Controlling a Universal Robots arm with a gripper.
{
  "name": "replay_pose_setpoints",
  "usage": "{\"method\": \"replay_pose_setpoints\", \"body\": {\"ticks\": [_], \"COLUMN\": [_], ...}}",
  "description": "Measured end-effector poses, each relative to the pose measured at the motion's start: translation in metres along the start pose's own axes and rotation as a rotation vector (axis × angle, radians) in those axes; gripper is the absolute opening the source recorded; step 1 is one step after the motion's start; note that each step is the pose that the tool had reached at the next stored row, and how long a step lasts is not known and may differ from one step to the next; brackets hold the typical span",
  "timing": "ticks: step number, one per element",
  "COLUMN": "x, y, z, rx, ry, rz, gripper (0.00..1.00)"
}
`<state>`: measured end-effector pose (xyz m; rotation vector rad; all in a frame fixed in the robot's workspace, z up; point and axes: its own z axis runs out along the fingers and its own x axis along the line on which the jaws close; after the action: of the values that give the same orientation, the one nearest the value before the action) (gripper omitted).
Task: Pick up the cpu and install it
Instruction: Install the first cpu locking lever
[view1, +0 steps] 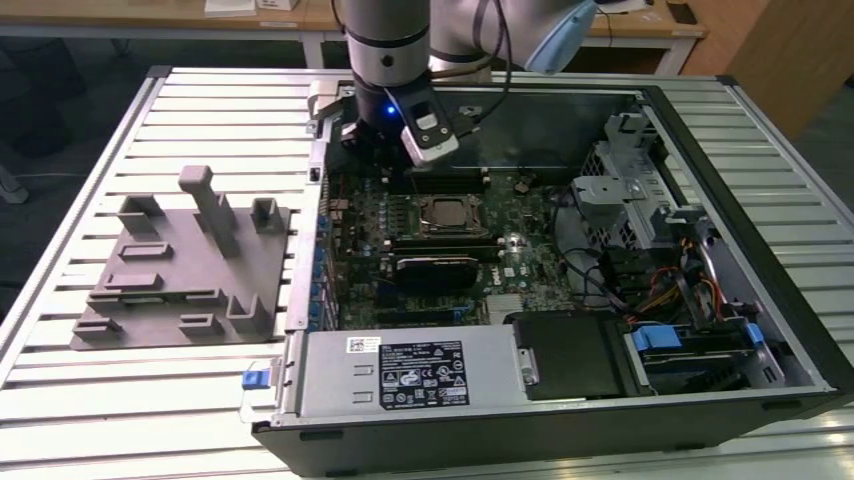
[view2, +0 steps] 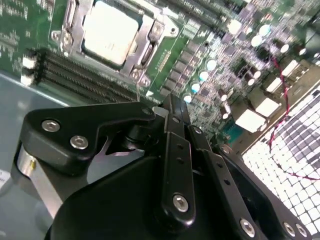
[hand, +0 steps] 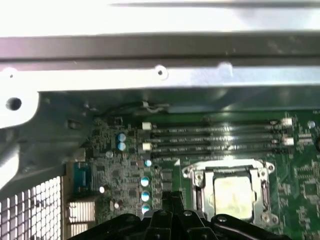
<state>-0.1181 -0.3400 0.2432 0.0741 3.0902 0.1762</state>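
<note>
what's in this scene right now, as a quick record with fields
cpu: lies in the socket, pale top showing
socket: on the motherboard inside the case
gripper: shut, holding nothing, above the board beside the socket, apart from the cpu
case: open, lying on the slatted table
fixture: grey, on the table, at the exterior view's left of the case
</note>
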Motion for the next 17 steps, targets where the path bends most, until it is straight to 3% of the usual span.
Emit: {"method": "replay_pose_setpoints", "body": {"ticks": [3,7,10,15,17], "x": [0.001,0.0018,0.0018,0.0018,0.0018], "y": [-0.0001,-0.0001,-0.0001,-0.0001,0.0], "z": [0.0,-0.0001,-0.0001,-0.0001,-0.0001], "rx": [-0.0254,-0.0721,-0.0981,-0.1334,-0.1337], "ry": [0.002,0.0053,0.0069,0.0084,0.0083], "rz": [-0.007,-0.016,-0.02,-0.02,-0.02], "gripper": [0.11,0.11,0.11,0.11,0.11]}}
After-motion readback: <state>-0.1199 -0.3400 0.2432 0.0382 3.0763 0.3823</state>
